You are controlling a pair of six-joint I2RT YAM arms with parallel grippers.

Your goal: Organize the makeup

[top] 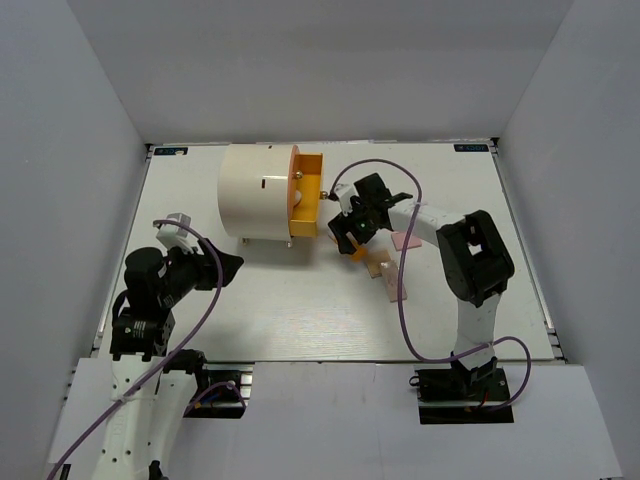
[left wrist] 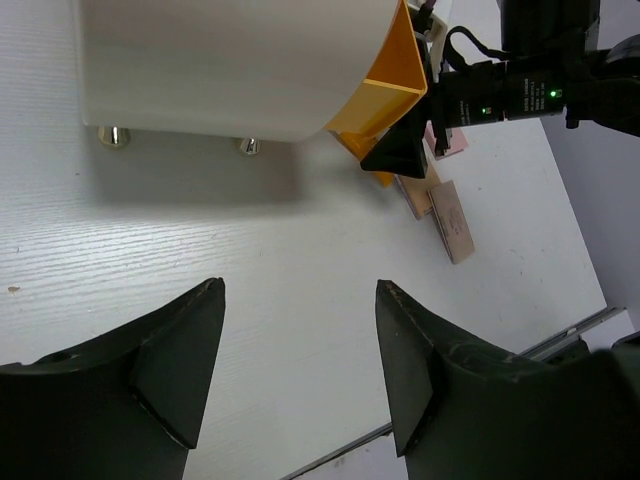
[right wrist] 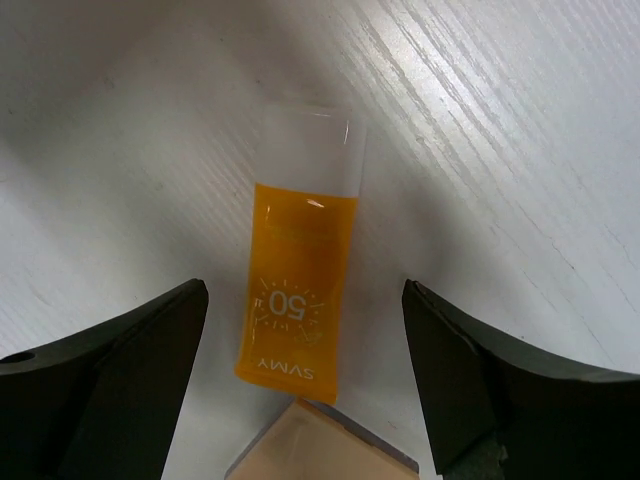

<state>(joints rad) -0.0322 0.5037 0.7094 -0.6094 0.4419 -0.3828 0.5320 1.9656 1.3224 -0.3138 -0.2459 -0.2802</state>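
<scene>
An orange-and-white tube (right wrist: 300, 290) lies flat on the white table, white cap pointing away. My right gripper (right wrist: 304, 287) is open and hangs just above it, one finger on each side, not touching. In the top view the gripper (top: 352, 238) sits right of the orange drawer (top: 306, 196). A beige rectangular piece (right wrist: 320, 452) touches the tube's near end. Another beige piece (left wrist: 452, 220) and a pink square (top: 407, 240) lie just beyond. My left gripper (left wrist: 300, 285) is open and empty over bare table at the left (top: 232, 266).
The large cream cylinder (top: 255, 192) stands at the back centre on gold feet (left wrist: 112, 135). Its orange drawer is pulled open toward the right, with a small white thing (top: 298, 178) inside. The right arm's purple cable (top: 400, 300) loops over the table.
</scene>
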